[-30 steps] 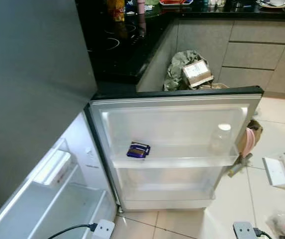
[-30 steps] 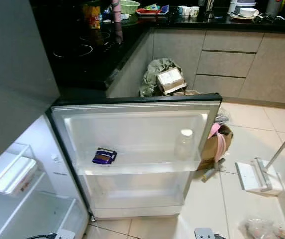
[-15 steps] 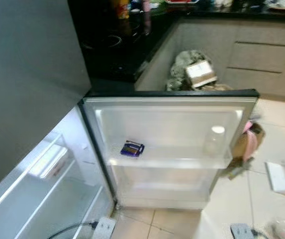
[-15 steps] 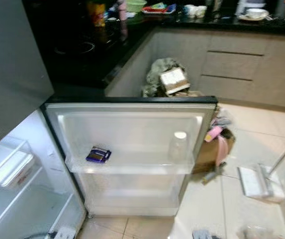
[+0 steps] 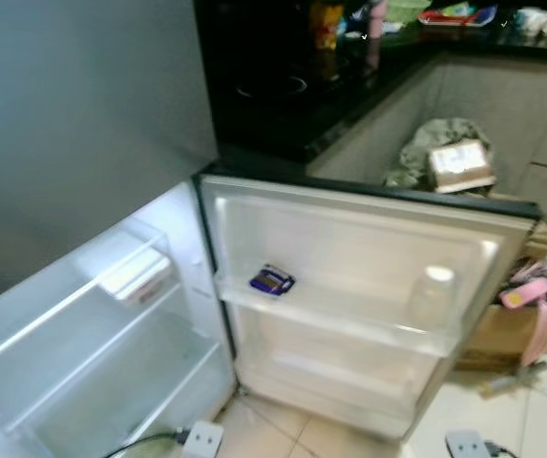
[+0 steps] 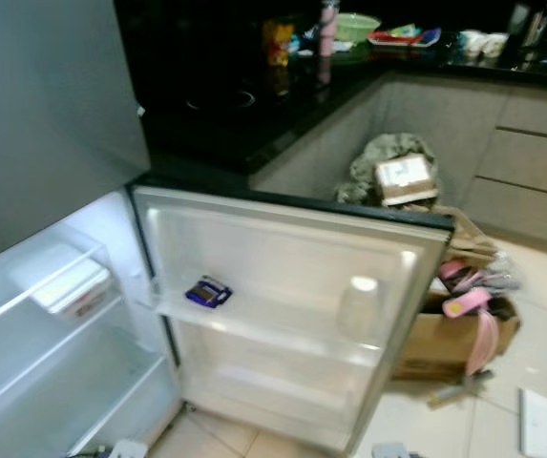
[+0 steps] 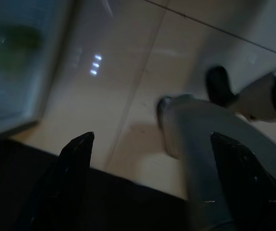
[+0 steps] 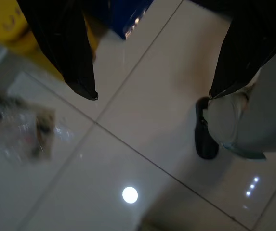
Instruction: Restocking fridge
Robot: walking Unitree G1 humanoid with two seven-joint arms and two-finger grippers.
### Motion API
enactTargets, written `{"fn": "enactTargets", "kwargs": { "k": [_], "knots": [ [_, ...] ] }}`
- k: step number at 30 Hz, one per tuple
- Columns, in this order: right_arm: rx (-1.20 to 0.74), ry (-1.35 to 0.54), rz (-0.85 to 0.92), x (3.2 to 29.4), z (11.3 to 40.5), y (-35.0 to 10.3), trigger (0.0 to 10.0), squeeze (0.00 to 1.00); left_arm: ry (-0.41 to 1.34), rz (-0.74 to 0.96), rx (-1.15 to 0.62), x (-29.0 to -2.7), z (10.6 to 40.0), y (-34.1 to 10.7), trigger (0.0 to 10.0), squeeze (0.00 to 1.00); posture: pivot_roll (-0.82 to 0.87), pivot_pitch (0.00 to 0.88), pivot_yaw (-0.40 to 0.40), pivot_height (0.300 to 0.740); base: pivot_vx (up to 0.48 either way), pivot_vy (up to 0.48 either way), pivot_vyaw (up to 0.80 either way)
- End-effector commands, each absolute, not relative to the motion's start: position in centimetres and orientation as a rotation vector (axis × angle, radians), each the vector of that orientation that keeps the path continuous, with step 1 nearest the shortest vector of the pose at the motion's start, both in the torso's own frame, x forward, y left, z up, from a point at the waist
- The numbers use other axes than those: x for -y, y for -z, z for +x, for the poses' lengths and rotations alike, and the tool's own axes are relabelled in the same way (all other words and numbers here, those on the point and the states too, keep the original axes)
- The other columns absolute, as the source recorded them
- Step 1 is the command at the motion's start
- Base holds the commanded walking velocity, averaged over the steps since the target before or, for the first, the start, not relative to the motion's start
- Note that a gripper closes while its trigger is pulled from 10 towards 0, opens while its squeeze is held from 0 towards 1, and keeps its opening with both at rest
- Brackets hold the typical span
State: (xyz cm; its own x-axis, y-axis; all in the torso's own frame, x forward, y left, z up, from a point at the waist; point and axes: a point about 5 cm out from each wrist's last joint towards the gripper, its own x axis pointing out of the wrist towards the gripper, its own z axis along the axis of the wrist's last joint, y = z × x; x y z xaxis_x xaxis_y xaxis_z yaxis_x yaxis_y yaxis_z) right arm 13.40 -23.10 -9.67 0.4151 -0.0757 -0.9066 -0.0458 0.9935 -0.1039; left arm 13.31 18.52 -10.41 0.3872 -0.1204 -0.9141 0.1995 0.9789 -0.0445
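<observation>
So the whole picture has slid over compared with a second ago, which is the camera swinging, not the fridge (image 5: 92,324) going anywhere. The view has turned toward the robot's left, so more of the lit fridge interior shows now and the open door (image 5: 368,286) sits further right and at a slant. Nothing on the door actually moved: the small dark-blue packet (image 5: 271,281) is in the same spot on the upper door shelf, and the clear bottle (image 5: 432,294) stands at the far end of that same shelf. Inside, a white container (image 5: 137,277) sits on the upper wire shelf (everything's a bit smeared, so I can't say what it holds).

Both arms just hang down. The left hand (image 7: 152,168) is spread wide with nothing between its fingers, pointing at floor tiles and a person's shoe (image 7: 218,86). The right hand (image 8: 152,72) is likewise parted and empty over the floor (image 8: 128,159).

My read: with both hands empty, no item is on its way in yet. The turn looks like lining up on the compartment, so restocking is barely started.
</observation>
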Motion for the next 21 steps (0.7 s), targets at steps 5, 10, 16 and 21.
{"fn": "enactTargets", "kwargs": {
  "k": [5, 10, 16, 21],
  "knots": [
    [-1.157, 0.013, -0.113, 22.87, 13.29, 9.78, 10.0, 0.00, 0.218, 0.085, -1.154, -18.33, 13.32, 10.42, 10.0, 0.00, -0.02, 0.000, -0.019, 0.738, 0.000, -0.357, 0.00],
    [-1.157, -0.010, -0.102, 22.64, 13.30, 9.81, 10.0, 0.00, 0.219, 0.085, -1.155, -18.33, 13.26, 10.43, 10.0, 0.00, -0.02, 0.000, -0.018, 0.738, 0.000, -0.356, 0.32],
    [-1.155, -0.026, -0.088, 22.47, 13.30, 9.82, 10.0, 0.00, 0.225, 0.089, -1.156, -18.31, 13.25, 10.44, 10.0, 0.00, -0.02, 0.000, -0.017, 0.738, 0.000, -0.356, 0.78],
    [-1.147, -0.018, -0.076, 22.51, 13.30, 9.81, 10.0, 0.00, 0.232, 0.092, -1.155, -18.23, 13.35, 10.41, 10.0, 0.00, -0.02, 0.000, -0.017, 0.738, 0.000, -0.358, 0.78]
  ]
}}
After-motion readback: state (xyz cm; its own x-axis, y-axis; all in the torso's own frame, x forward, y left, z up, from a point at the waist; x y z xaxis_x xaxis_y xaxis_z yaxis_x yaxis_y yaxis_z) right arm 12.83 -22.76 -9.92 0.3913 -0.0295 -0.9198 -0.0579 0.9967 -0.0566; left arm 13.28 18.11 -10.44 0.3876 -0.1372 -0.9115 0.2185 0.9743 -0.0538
